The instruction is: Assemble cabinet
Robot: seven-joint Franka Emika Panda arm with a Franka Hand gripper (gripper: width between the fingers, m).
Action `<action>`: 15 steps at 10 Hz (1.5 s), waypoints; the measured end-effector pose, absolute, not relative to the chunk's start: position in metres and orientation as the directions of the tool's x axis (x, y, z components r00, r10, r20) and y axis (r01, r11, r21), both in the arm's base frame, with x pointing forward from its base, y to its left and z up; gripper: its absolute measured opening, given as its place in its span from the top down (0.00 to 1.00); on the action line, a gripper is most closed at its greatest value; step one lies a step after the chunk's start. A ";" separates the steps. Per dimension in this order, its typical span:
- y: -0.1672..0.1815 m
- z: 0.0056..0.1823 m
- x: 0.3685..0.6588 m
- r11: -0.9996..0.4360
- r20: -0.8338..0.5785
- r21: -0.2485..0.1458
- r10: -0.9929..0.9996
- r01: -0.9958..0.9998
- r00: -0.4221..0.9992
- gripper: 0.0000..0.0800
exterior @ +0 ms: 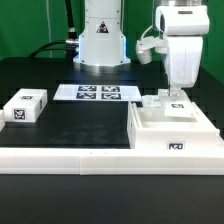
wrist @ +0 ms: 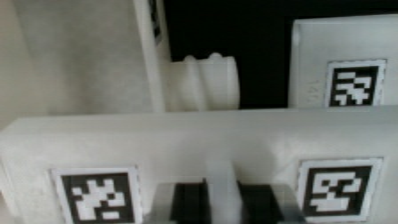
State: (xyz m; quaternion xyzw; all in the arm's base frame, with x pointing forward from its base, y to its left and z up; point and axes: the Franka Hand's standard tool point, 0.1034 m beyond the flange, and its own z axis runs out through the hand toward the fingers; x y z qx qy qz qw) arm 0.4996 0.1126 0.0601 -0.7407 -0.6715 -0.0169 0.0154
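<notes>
The cabinet, a large white tagged box, lies on the exterior view's right, behind the front rail. My gripper stands straight down over its far part, on a smaller white tagged block that it holds there. In the wrist view the two dark fingers stand close together with a thin white strip of that block between them, and a marker tag sits on either side. My gripper is shut on this block. Beyond it are a ribbed white peg and another tagged white face.
A separate white tagged block lies on the exterior view's left. The marker board lies flat before the robot base. A long low white rail runs along the front. A black mat covers the middle.
</notes>
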 end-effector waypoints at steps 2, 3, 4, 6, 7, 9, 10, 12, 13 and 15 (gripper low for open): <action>0.113 0.060 0.500 -0.098 0.046 0.000 0.994 0.995 0.098 0.91; 0.112 0.060 0.501 -0.098 0.045 -0.002 0.994 0.995 0.098 0.91; 0.111 0.060 0.513 -0.105 0.045 -0.005 0.993 0.994 0.105 0.91; 0.109 0.060 0.533 -0.118 0.046 -0.006 0.992 0.993 0.119 0.91; 0.107 0.060 0.545 -0.124 0.051 0.003 0.991 0.992 0.123 0.91; 0.105 0.060 0.563 -0.123 0.059 0.018 0.991 0.992 0.121 0.91; 0.105 0.060 0.572 -0.125 0.059 0.018 0.991 0.992 0.123 0.91; 0.104 0.060 0.575 -0.126 0.061 0.021 0.990 0.992 0.125 0.91; 0.104 0.060 0.575 -0.127 0.060 0.021 0.990 0.992 0.126 0.91; 0.103 0.060 0.575 -0.128 0.060 0.020 0.990 0.992 0.127 0.91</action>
